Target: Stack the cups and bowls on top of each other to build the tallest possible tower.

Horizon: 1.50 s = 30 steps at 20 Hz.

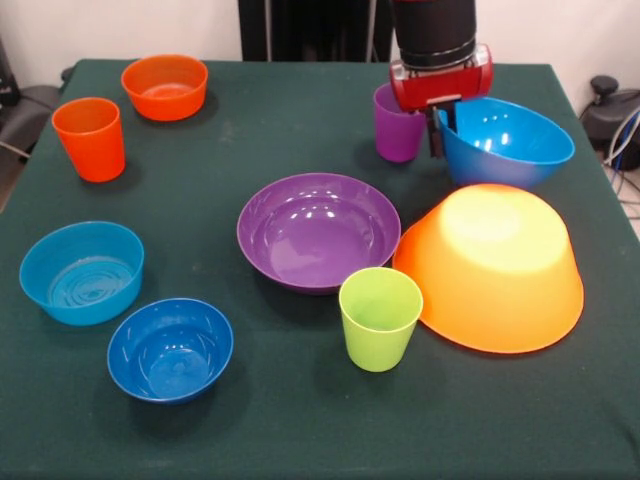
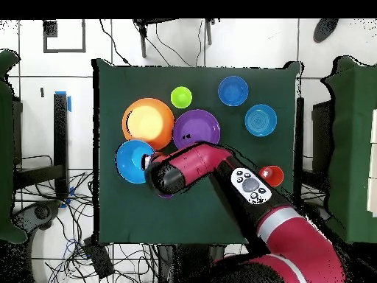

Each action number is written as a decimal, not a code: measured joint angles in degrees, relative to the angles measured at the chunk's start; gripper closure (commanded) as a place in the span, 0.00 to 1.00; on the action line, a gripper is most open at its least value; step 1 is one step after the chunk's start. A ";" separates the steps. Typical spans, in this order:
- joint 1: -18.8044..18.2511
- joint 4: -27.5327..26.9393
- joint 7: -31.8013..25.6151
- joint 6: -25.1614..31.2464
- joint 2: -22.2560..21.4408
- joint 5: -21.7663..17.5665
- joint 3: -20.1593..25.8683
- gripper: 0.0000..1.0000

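Gripping blue bowl (image 1: 508, 142) rim, end effector (image 1: 441, 125), bowl tilted

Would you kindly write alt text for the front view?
The gripper grips the tilted blue bowl's rim beside a purple cup. An upturned orange-yellow bowl, purple bowl and lime green cup sit nearer.

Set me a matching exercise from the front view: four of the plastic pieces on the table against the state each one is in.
Things:
1. orange-yellow bowl
2. large blue bowl
3. lime green cup
4. purple bowl

States:
A. tilted, rim at the pincer
B. upside down
C. upright, widest open bowl at the centre
D. upright, standing in front of the purple bowl

Pairs: 1-B, 2-A, 3-D, 4-C
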 measured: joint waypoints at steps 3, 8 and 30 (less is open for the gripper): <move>0.01 0.02 0.00 0.32 -1.86 2.65 0.07 1.00; 0.04 0.02 0.00 0.35 -3.18 6.03 0.25 1.00; 1.26 -4.24 0.00 0.35 -3.32 12.00 -0.24 1.00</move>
